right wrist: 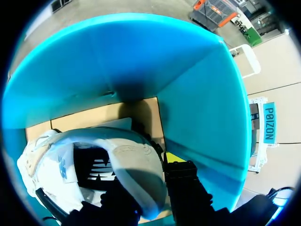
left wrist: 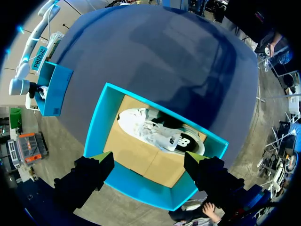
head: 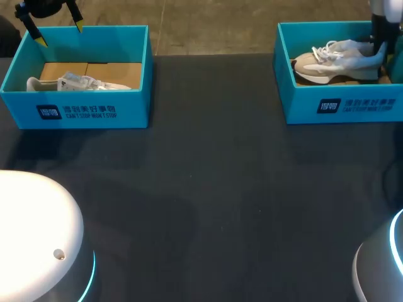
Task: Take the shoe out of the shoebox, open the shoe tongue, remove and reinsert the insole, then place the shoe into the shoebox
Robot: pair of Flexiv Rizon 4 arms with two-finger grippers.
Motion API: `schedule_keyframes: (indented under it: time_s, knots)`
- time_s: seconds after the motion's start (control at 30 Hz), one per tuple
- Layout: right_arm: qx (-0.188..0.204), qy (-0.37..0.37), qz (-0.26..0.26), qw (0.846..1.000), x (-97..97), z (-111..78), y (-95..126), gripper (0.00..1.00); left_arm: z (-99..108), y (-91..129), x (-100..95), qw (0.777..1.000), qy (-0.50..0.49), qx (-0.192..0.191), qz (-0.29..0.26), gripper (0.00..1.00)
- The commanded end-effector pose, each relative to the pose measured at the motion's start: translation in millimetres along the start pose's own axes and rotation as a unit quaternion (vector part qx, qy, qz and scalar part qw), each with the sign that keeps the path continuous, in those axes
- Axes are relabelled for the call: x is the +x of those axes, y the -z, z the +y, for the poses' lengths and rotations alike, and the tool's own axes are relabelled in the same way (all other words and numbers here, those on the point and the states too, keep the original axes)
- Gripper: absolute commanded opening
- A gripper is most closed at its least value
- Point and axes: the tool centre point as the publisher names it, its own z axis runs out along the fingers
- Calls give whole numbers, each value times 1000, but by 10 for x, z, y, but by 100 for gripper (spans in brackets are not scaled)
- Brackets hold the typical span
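Head view: right fingers (head: pixel 380 43) pinch the white-and-beige shoe (head: pixel 334 60) by its heel; left fingers (head: pixel 78 24) hang open over another shoebox (head: pixel 135 94).

Matt teal card walls on the right shoebox (head: pixel 343 107), its shoe (head: pixel 340 60) soft mesh cloth, the table (head: pixel 214 189) dull and dark.

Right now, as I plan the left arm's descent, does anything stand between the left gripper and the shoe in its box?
No lid or object covers the white shoe, which lies on the cardboard floor. And the open left gripper hovers over the inside of the shoebox, so a straight drop would likely clear the rim.
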Motion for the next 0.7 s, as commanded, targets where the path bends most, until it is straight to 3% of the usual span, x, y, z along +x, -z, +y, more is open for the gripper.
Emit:
schedule_keyframes:
  time_s: [0.03, 0.5, 0.7]
  knots:
    - [17, -5, -5, 1000, 31, 31, 48, 0, -2, 1, 0, 1000, 0, 0, 1, 100]
    - [21, -13, -1, 1000, -230, -110, 578, 0, -2, 1, 0, 1000, 0, 0, 1, 100]
    - [13, -12, -3, 1000, -361, -172, 960, 0, -2, 1, 0, 1000, 0, 0, 1, 100]
